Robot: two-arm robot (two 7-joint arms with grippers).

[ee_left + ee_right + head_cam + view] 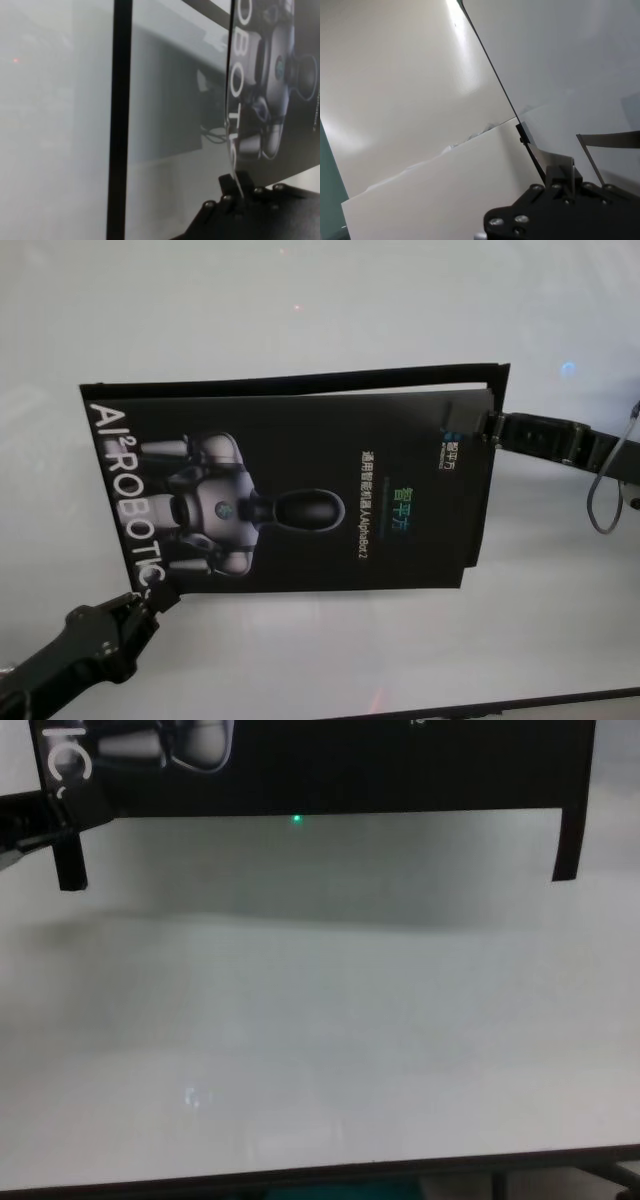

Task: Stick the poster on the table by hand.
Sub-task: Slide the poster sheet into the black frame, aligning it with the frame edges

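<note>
Left claw (pixel 150 597) pinches the poster (pixel 300 490) at its near-left corner, fingers closed on the sheet edge; left wrist view shows the thin edge caught between the fingertips (pixel 235 182). Right claw (pixel 490 428) grips the far-right side of the poster, closed on the edge there; right wrist view shows only the pale back of the sheet and a dark edge line running into that claw (pixel 562 172), no print visible.

Poster hangs between the two claws above the white tabletop (pixel 300 660), lifted off it. Chest view shows what the head view does not: the lower poster edge (pixel 330 780) clear of the tabletop (pixel 320 1050), with a narrow black strip (pixel 70 860) on the tabletop at the left end and another (pixel 567 845) at the right end.

Long axis runs left to right across the head view. "AI² ROBOTIC" lettering sits along the left short edge, reading sideways; printed grey-white robot lies sideways, head toward the right.

Poster: black, glossy, thin, rectangular, slightly bowed. Tabletop: white, faintly glossy, flat, thin dark near edge.
</note>
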